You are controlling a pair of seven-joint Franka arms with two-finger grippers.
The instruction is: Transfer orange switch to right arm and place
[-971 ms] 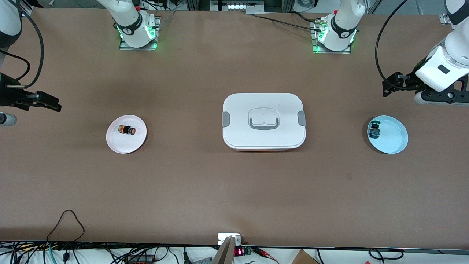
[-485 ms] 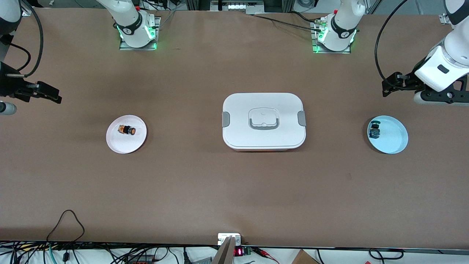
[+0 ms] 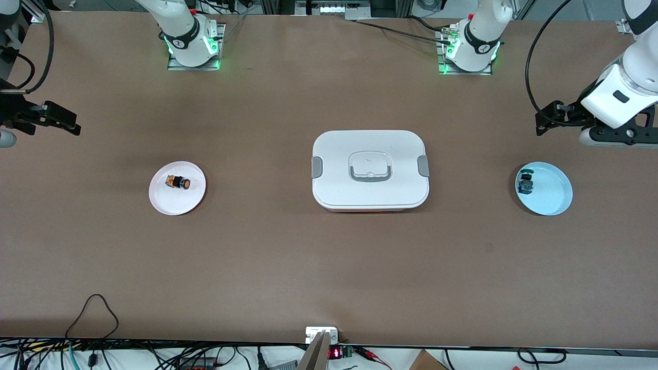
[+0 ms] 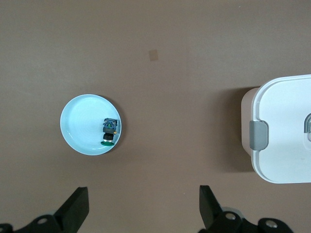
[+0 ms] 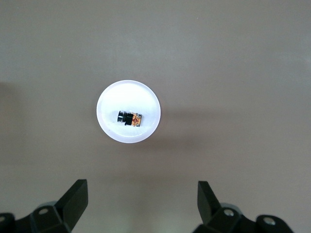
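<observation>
The orange switch [image 3: 178,182] lies on its side on a small white plate [image 3: 177,205] toward the right arm's end of the table. It also shows in the right wrist view [image 5: 129,118] on that plate [image 5: 109,97]. My right gripper [image 3: 56,118] hangs open and empty over the bare table at that end, apart from the plate; its fingers stand wide in the right wrist view [image 5: 141,190]. My left gripper [image 3: 552,117] is open and empty in the air at the left arm's end, also shown in the left wrist view [image 4: 142,196].
A white lidded box [image 3: 339,190] with grey clips sits mid-table and shows in the left wrist view [image 4: 286,121]. A light blue plate [image 3: 552,198] at the left arm's end holds a blue-and-green switch [image 3: 525,183], also in the left wrist view [image 4: 110,131].
My right gripper has drifted away from the white plate toward the robots' side of the table. The left arm has barely moved. The switches have not moved.
</observation>
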